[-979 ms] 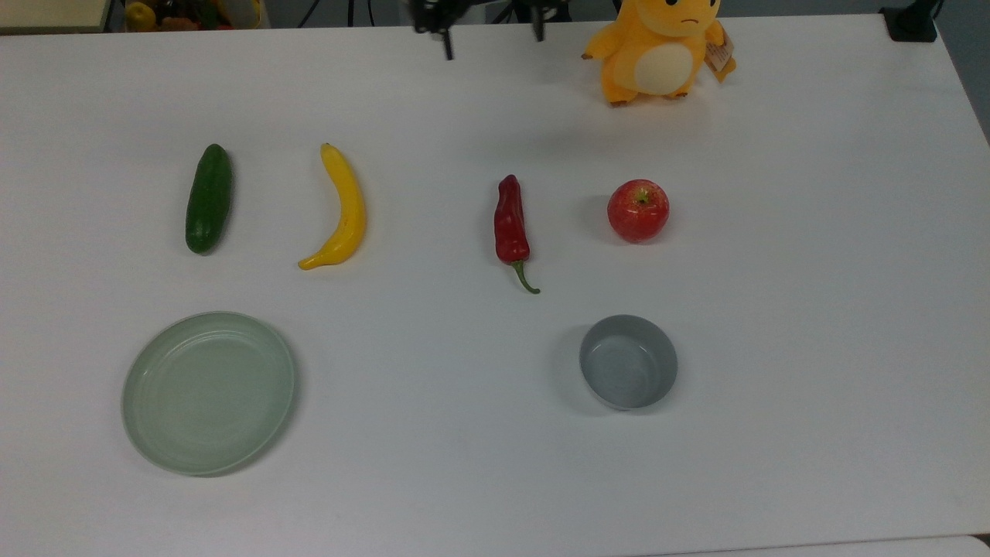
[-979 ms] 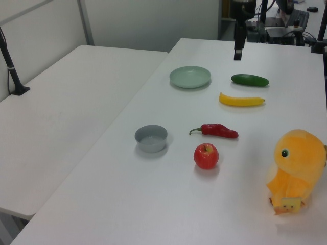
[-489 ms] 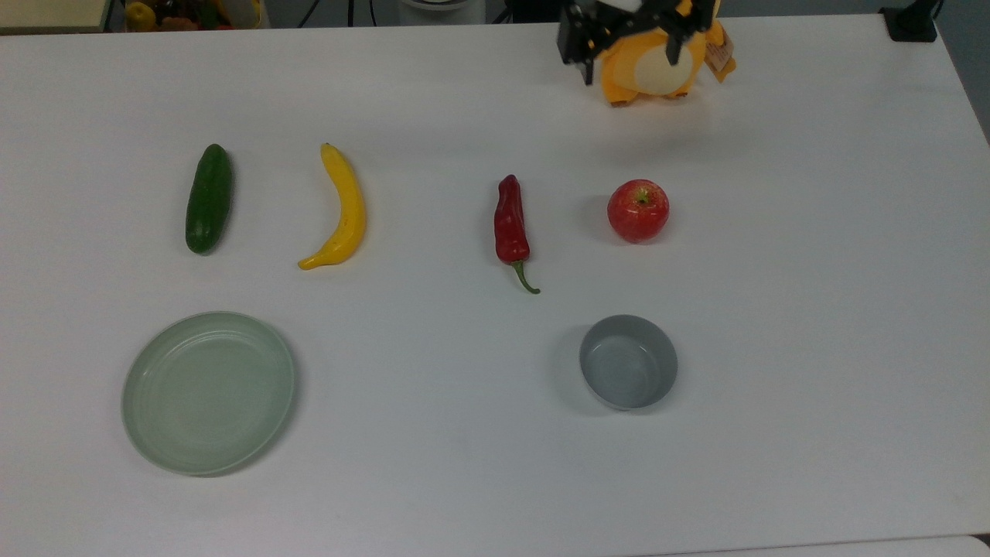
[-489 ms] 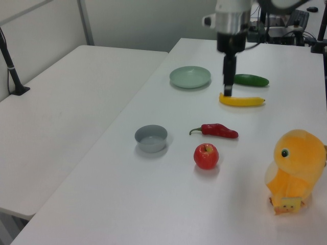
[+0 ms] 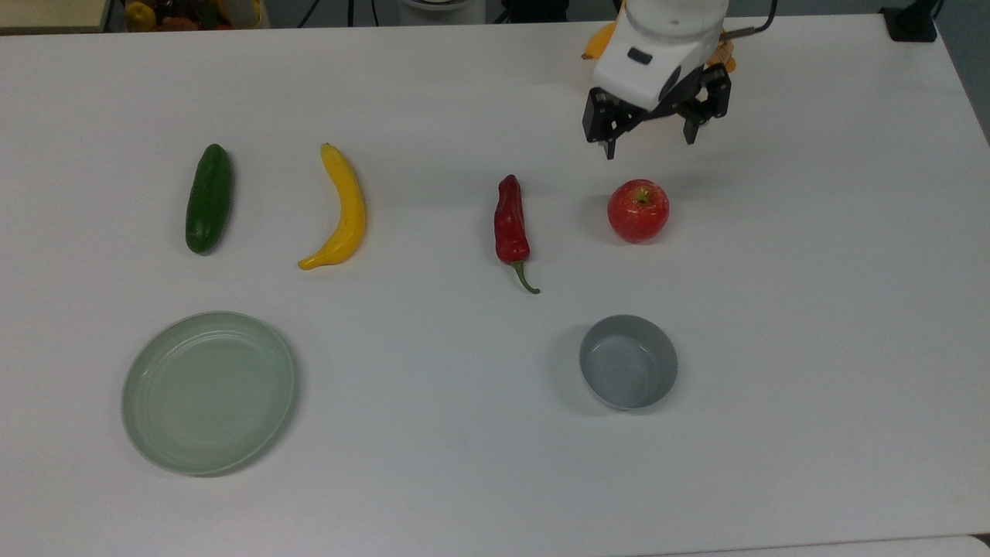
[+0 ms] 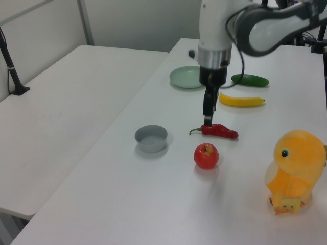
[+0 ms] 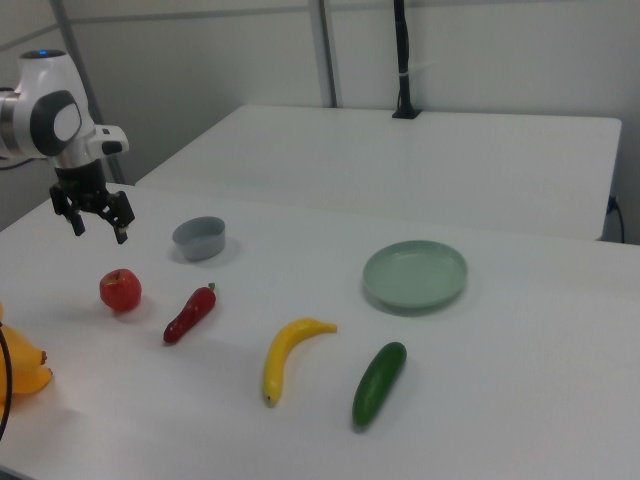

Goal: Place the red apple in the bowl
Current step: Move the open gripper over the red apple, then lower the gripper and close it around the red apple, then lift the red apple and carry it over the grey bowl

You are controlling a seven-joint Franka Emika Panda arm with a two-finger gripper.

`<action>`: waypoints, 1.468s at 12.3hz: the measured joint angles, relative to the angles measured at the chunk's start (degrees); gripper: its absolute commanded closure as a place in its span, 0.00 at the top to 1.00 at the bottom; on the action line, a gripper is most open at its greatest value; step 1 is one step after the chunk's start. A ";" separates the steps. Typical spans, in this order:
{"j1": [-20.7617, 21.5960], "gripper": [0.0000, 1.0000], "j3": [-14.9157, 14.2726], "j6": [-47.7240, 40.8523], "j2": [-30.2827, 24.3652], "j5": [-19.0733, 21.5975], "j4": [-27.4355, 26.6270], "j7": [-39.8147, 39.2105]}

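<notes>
In the top view, the chili pepper (image 5: 511, 222) lies at 9 o'clock of the red apple (image 5: 638, 210), which rests on the white table (image 5: 464, 93). The gripper (image 5: 650, 147) hangs at the apple's 12 o'clock, fingers spread apart and empty, apart from it. The bowl (image 5: 628, 361) sits at the apple's 6 o'clock.

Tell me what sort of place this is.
Probably a robotics lab or test room. A robot arm's gripper hangs over a plain white table where an apple, a bowl and a plush toy are set out.
</notes>
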 measured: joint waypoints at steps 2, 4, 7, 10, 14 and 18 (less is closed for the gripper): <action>0.22 1.00 -0.01 0.67 2.06 -0.25 -0.11 0.02; 1.02 1.00 -0.01 1.25 3.57 -1.32 -0.59 0.03; 1.40 1.00 -0.03 2.38 5.69 -2.51 -1.61 0.09; 1.44 1.00 -0.04 5.23 7.57 -5.06 -2.06 1.76; 2.13 0.96 0.20 6.38 10.03 -6.93 -2.45 2.15; 2.27 0.48 0.40 6.38 10.80 -7.82 -2.45 2.18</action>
